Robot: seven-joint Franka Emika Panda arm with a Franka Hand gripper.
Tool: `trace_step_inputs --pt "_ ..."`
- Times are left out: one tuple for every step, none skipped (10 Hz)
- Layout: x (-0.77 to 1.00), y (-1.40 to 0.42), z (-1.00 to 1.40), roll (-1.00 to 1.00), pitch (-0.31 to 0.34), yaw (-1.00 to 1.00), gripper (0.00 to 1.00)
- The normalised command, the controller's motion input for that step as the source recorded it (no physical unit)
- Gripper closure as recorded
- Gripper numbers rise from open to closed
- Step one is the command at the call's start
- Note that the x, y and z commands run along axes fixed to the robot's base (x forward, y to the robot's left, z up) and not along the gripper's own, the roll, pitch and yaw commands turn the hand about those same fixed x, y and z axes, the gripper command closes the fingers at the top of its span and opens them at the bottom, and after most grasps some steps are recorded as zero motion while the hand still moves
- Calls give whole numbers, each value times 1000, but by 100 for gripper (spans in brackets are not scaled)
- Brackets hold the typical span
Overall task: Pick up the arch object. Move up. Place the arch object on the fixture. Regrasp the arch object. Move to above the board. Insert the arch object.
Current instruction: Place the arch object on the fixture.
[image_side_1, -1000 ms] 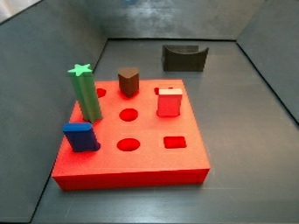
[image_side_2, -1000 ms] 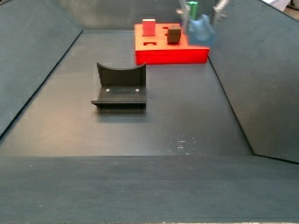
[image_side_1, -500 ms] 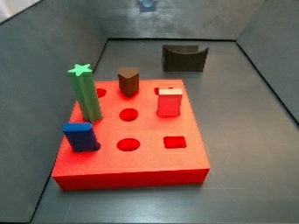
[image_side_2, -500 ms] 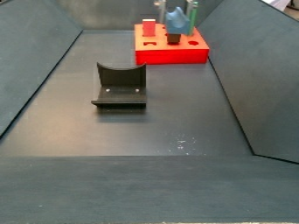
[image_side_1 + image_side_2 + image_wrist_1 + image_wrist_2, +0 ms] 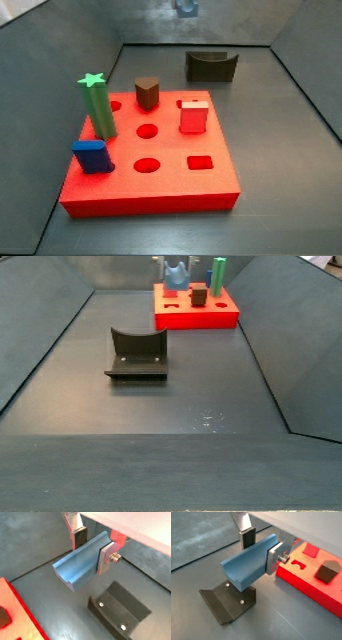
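My gripper [image 5: 91, 551] is shut on the arch object [image 5: 75, 564], a slate grey-blue trough-shaped block held across its width between the silver fingers [image 5: 272, 561]. It hangs high above the floor, seen small at the upper edge of both side views [image 5: 187, 8] [image 5: 175, 271]. The dark fixture [image 5: 123, 612] [image 5: 228, 602] stands on the floor below and beside the held block, with nothing in its notch [image 5: 211, 66] [image 5: 138, 354]. The red board [image 5: 160, 185] [image 5: 198, 316] lies to one side, and an edge of it shows in both wrist views [image 5: 17, 617] [image 5: 314, 582].
On the board stand a green star peg [image 5: 96, 105], a brown peg [image 5: 147, 93], a red peg [image 5: 193, 116] and a bright blue cuboid [image 5: 91, 155]. Several holes in the board are open. Sloping grey walls enclose the floor.
The gripper, still holding the arch object, has travelled sideways at height, from over the board's far side towards the fixture. Nothing on the board or floor moved.
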Motion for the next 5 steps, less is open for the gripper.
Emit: trace_step_inputs --pt "1000 358 -43 -1000 23 -153 100" --pt "1000 300 -34 -1000 35 -158 100" --pt "994 236 -27 -1000 45 -155 100" --pt "893 143 -15 -1000 58 -153 100" --pt "794 95 -20 -1000 65 -155 100"
